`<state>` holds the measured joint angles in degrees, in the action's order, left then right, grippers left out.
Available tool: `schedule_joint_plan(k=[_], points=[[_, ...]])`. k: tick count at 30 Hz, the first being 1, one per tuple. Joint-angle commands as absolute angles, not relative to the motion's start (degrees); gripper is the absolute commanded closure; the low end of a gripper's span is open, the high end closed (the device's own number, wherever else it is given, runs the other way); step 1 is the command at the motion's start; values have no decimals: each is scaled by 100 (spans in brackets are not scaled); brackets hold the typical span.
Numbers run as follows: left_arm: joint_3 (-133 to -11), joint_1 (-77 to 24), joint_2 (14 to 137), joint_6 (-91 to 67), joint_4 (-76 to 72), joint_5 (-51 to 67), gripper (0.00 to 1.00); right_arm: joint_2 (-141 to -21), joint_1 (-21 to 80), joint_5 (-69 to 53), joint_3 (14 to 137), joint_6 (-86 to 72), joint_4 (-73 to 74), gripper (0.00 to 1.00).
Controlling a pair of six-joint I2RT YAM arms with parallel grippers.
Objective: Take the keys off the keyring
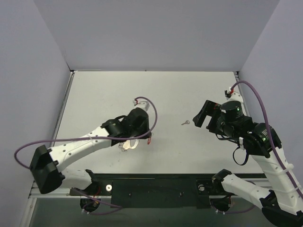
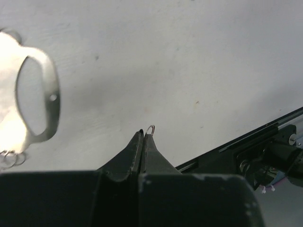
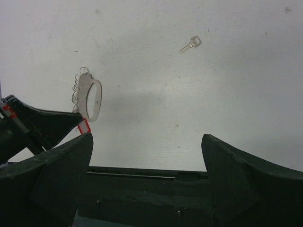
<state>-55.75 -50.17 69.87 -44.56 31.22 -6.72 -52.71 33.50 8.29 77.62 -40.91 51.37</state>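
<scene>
A small silver key (image 1: 185, 123) lies loose on the white table, also seen in the right wrist view as the key (image 3: 191, 44). My left gripper (image 2: 143, 133) is shut, with a thin wire keyring (image 2: 151, 127) pinched at its tips. Beside it lies a silver carabiner clip (image 2: 40, 94) with several small rings (image 2: 9, 158). A small red piece (image 3: 84, 126) shows at the left gripper's (image 1: 146, 136) tip, and I cannot tell what it is. My right gripper (image 1: 200, 115) hangs just right of the loose key. Its jaws (image 3: 147, 137) are wide open and hold nothing.
The black rail (image 1: 156, 185) with both arm bases runs along the table's near edge (image 3: 142, 172). Grey walls close the table in at the left, back and right. Purple cables (image 1: 71, 140) loop off both arms.
</scene>
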Motion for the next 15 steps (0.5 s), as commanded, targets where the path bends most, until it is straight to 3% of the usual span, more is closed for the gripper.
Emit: schedule_joint_plan(k=[1, 7, 15], points=[[-6924, -5660, 8189, -4315, 2760, -1740, 100, -5063, 3410, 923, 7927, -4368, 5686, 7], [-8285, -6038, 9850, -4280, 2733, -1837, 100, -4790, 3419, 1116, 8367, -4535, 6126, 7], [-9333, -6170, 10801, -4236, 2988, -1863, 100, -4571, 3419, 1169, 8604, -4605, 6512, 6]])
